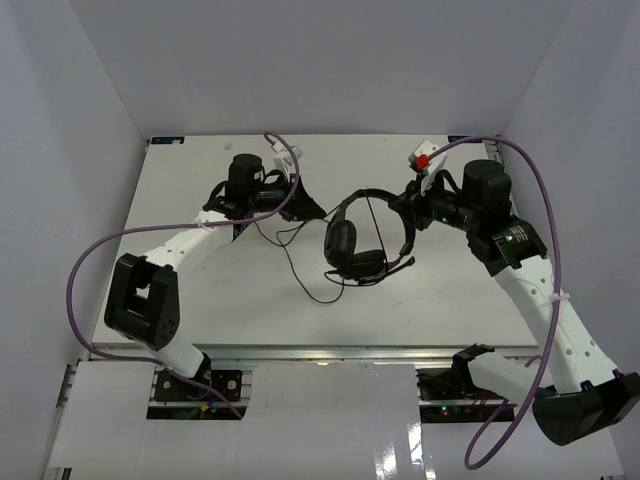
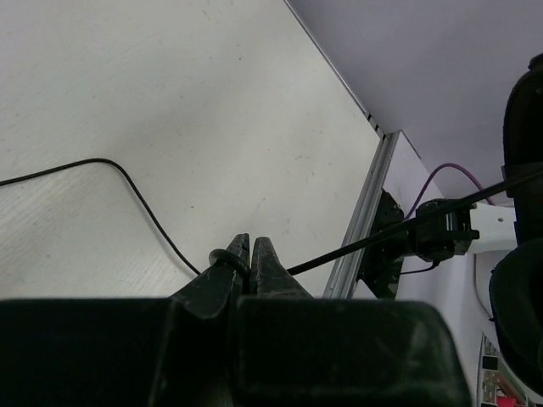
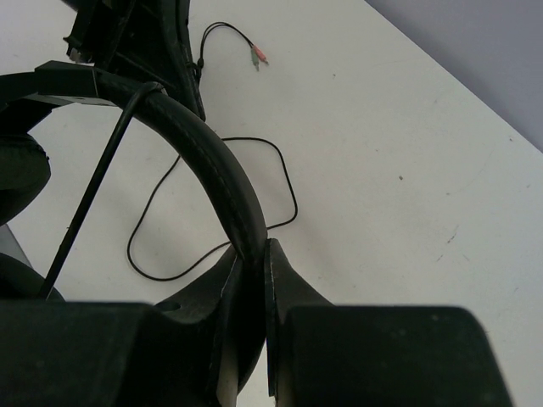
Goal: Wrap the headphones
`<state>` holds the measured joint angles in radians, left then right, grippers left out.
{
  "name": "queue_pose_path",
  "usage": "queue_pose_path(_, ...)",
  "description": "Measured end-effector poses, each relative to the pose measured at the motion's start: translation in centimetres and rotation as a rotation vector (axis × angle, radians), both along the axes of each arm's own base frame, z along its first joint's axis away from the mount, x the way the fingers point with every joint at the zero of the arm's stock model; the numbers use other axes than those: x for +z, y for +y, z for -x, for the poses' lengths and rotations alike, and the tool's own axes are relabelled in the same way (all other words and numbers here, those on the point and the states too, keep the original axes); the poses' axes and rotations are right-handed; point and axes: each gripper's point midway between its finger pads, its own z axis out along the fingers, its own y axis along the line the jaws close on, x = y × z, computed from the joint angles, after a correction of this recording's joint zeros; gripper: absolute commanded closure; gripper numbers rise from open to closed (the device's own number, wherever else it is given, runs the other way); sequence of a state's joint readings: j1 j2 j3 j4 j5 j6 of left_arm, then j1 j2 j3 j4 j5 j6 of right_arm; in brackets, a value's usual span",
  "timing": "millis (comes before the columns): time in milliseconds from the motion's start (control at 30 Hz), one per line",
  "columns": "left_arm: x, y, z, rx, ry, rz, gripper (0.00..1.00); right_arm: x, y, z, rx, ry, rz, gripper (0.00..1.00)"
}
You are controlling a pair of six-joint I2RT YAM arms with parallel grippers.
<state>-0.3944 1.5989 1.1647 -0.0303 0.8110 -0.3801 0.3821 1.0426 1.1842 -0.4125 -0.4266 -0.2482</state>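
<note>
white table point(image 1: 450, 290) beneath us: our right gripper point(image 3: 252, 252) clamps the headband point(image 3: 212, 161) of the headphones point(image 1: 340, 243), our left gripper point(image 2: 252, 248) pinches the cord point(image 2: 97, 160); most cord lies loose, so wrapping seems barely begun.

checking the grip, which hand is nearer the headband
Right. The right hand is shut on the headband; the left hand is off to its left, pinching the cord.

One headphones point(image 1: 365, 266) set with two earcups point(image 1: 340, 242), two robot arms point(image 1: 180, 250), two purple cables point(image 1: 556, 250).
</note>
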Motion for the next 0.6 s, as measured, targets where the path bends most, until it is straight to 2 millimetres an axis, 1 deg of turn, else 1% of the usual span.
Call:
queue_pose_path(133, 0.3, -0.3, 0.9, -0.022, -0.023, 0.065, 0.91, 0.3, -0.1, -0.5, -0.033, 0.046, -0.042, 0.92)
queue_pose_path(233, 0.6, -0.9, 1.7, -0.044, -0.051, 0.108, 0.88, 0.6, -0.2, -0.9, -0.055, 0.076, -0.068, 0.92)
queue_pose_path(400, 1.2, -2.7, 3.4, -0.098, -0.105, 0.182, 0.82, 1.9, -0.1, -2.1, -0.086, 0.110, -0.115, 0.92)
queue_pose_path(600, 2.9, -5.8, 5.3, -0.162, -0.202, 0.281, 0.76, 3.9, -0.1, -3.5, -0.131, 0.147, -0.180, 0.92)
